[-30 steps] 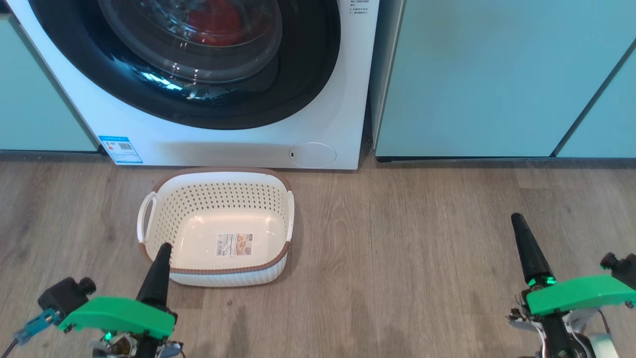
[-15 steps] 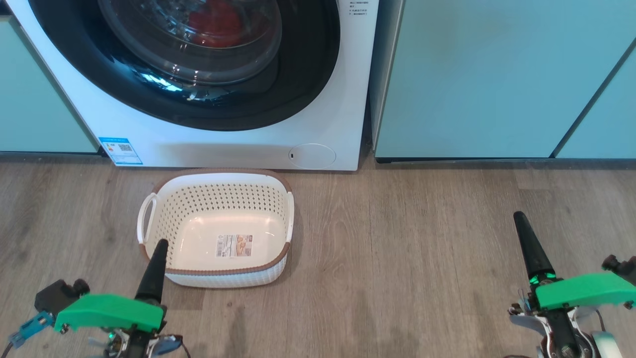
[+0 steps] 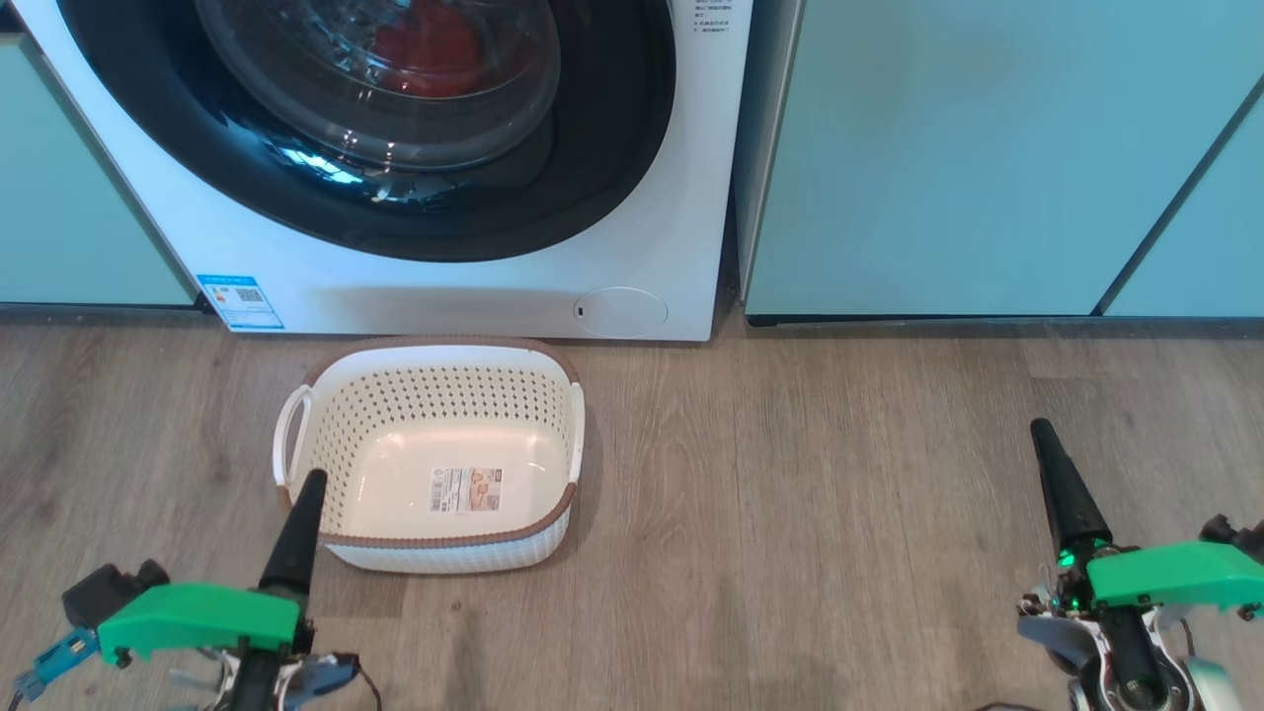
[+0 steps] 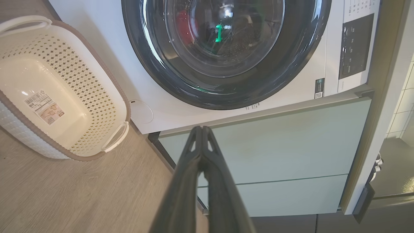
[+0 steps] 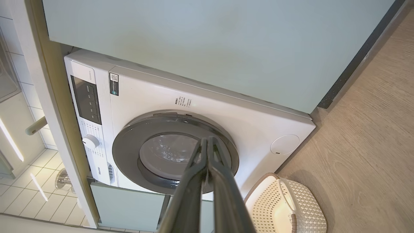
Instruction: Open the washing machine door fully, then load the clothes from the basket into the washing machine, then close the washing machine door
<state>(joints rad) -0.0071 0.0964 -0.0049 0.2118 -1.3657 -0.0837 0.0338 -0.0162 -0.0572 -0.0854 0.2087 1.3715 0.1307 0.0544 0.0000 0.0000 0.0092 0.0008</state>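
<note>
Left pincer (image 3: 312, 484) and right pincer (image 3: 1042, 430) are both pressed closed, gripping nothing, well above the floor (image 3: 790, 513). The basket (image 3: 444, 541) stands before the washing machine (image 3: 444, 296), whose washing machine door (image 3: 612, 148) is closed with the clothes (image 3: 425, 44) behind its glass.

The big white front-loading washing machine (image 3: 444, 286) wears a wide glossy black rim on its round porthole washing machine door (image 3: 553, 148), and the red fabric clothes (image 3: 425, 44) show through the clear glass centre. A small blue sticker (image 3: 240, 300) with a black-and-white code sits low on its white front. The cream-white rectangular plastic basket (image 3: 434, 405) has walls patterned with rows of small holes, a brown woven-look rim, white handles and a pale printed label (image 3: 465, 489) with an orange patch. The flat-fronted cabinets (image 3: 948, 148) are plain pale teal. The grey-brown plank floor (image 3: 839, 513) shows streaky wood grain. The left hand (image 3: 314, 481) and right hand (image 3: 1040, 430) have black fingers under bright green covers.
</note>
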